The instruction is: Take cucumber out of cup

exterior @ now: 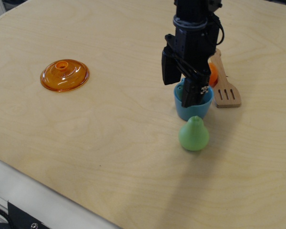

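The light blue cup (199, 110) stands right of the table's middle. Only a small dark teal bit of the cucumber (180, 91) shows inside it, between the fingers; the rest is hidden. My black gripper (180, 94) is open and lowered straight onto the cup. Its near finger (193, 93) reaches down inside the rim. Its other finger (170, 71) sits at the cup's left edge. I cannot tell whether either finger touches the cucumber.
A light green pear (194, 135) stands just in front of the cup. A wooden spatula (225, 91) and an orange toy (213, 74) lie to the cup's right. An orange translucent lid (65, 74) lies far left. The table's front edge runs along the lower left.
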`<state>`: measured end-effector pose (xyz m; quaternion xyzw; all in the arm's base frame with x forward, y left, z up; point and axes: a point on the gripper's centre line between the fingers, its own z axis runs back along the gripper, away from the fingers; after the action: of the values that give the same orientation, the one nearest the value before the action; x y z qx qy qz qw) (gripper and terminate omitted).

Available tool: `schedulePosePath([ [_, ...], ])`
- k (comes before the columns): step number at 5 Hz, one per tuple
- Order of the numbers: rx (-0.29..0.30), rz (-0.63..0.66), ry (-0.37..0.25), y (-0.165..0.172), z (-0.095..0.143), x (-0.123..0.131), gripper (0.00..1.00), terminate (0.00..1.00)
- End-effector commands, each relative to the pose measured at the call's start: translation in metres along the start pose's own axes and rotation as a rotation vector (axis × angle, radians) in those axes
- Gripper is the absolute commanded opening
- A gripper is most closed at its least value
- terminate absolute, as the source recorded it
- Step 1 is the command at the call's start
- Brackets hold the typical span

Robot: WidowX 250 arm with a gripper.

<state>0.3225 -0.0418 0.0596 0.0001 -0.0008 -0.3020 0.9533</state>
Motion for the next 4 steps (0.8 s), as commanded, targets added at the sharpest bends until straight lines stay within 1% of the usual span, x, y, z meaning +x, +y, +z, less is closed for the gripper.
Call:
schedulePosePath([
  [1, 0.021, -0.017, -0.013, -0.013, 0.005, 0.003, 1.00, 0.00],
  [2, 0.027, -0.002, 0.000, -0.008, 0.002, 0.003, 0.00, 0.00],
  [3, 0.020, 0.014, 0.000, -0.002, 0.003, 0.004, 0.00, 0.00],
  [4, 0.035, 0.031, -0.009, 0.002, 0.019, 0.004, 0.00, 0.00],
])
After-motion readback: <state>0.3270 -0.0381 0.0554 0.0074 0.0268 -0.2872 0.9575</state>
